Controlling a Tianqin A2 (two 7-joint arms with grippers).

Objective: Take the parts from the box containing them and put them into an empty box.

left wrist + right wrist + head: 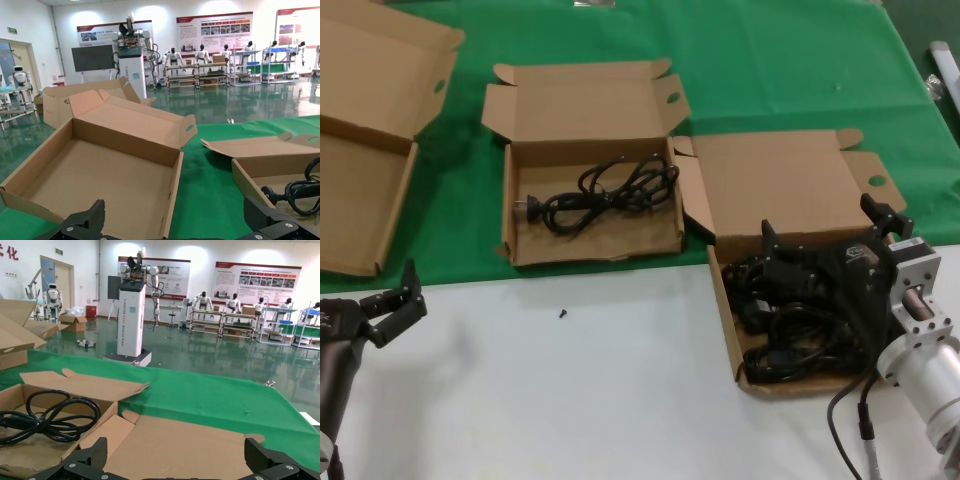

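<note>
The straight-walled box (790,185) at the right holds a heap of black cables (790,335). My right gripper (825,228) hangs over that heap, open and empty. In the right wrist view my right gripper (177,452) is wide apart over the box's lid (200,440). The shallow box with splayed flaps (590,110) in the middle holds one black cable (605,195), also seen in the right wrist view (47,420). My left gripper (400,305) is open and empty at the lower left over the white table; in its wrist view my left gripper (177,215) holds nothing.
A bigger cardboard box with a slanting lid (370,120) lies at the far left on the green cloth (770,60); it also shows in the left wrist view (100,165). A small black speck (562,313) lies on the white table (570,400).
</note>
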